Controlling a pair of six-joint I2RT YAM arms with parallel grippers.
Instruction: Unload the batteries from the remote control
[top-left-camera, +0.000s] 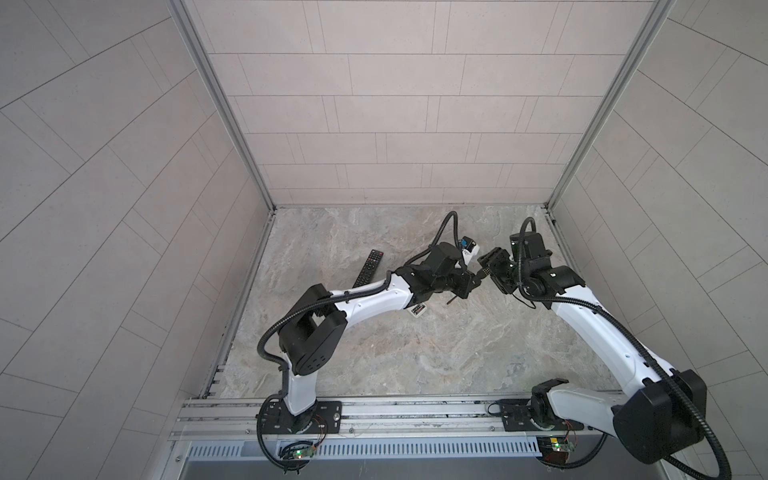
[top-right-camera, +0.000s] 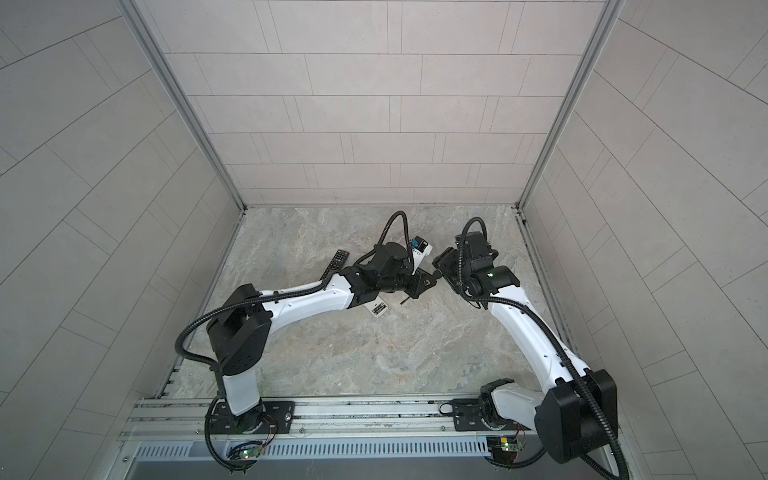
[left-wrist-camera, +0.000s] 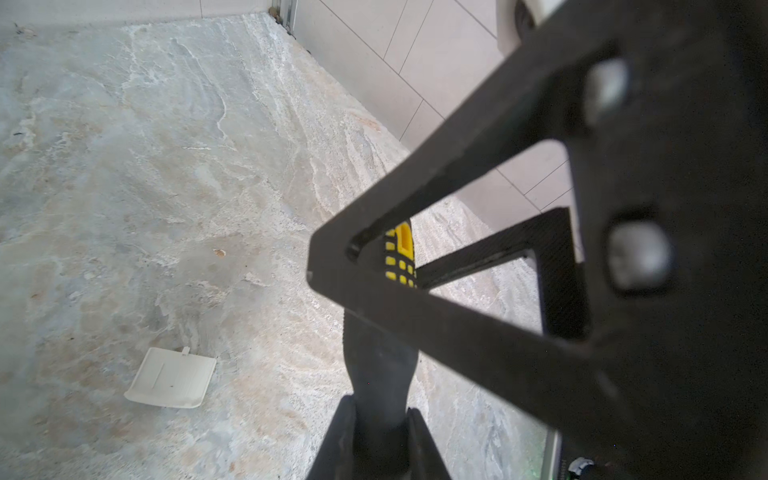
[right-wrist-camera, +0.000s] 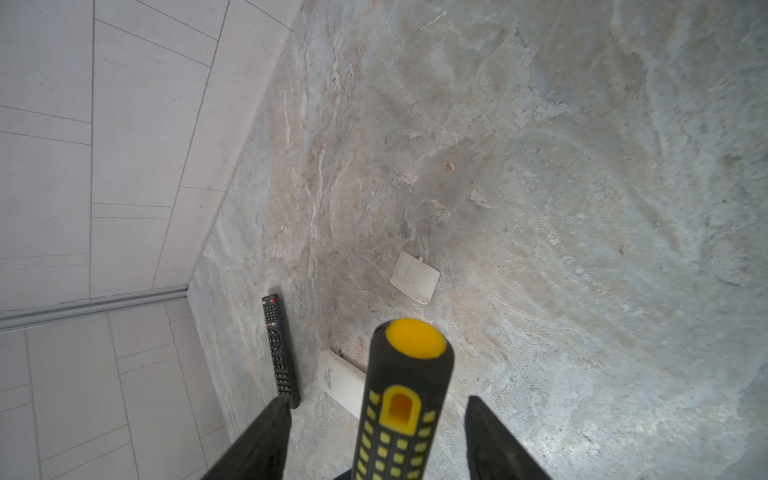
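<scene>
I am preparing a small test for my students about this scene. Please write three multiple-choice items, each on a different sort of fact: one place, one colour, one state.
1. Where does the white cover lie?
A. inside a gripper
B. alone on the bare table
C. on top of the screwdriver

2. What colour is the round end of the screwdriver handle?
A. red
B. white
C. yellow

3. How is the right gripper?
A. open
B. shut on the handle
C. shut on the white cover

Key: 1 B, the right wrist view shows table all around it; 2 C, the end facing the right wrist camera is yellow; 3 A, there is a gap on each side of the handle.
</scene>
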